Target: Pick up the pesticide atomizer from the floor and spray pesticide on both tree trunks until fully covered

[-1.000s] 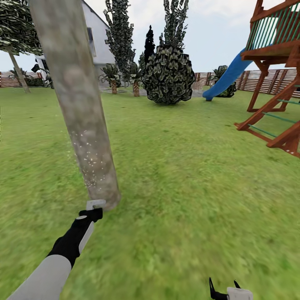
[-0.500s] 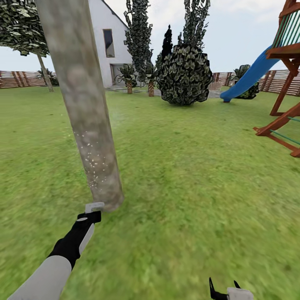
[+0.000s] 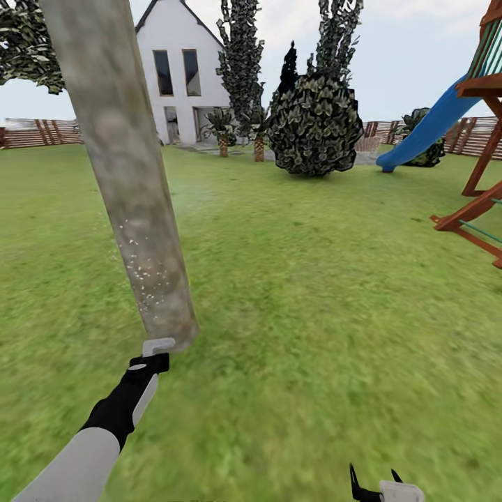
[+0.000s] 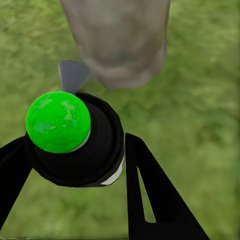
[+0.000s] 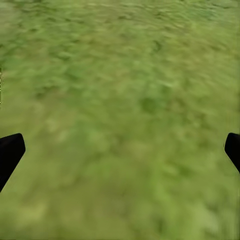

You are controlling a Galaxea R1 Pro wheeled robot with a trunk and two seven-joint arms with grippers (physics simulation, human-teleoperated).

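Matt mottled tree trunk [image 3: 125, 181], wooden fence [image 3: 42, 132]

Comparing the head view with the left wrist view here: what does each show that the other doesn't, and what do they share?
Head view alone: the white house, a round bush, the blue slide, wooden fence and right gripper. Left wrist view alone: the sprayer's green top between the left gripper's black fingers. Both: the pale tree trunk and the lawn.

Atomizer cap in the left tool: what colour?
Bright green, on the atomizer's black body; clearest in the left wrist view.
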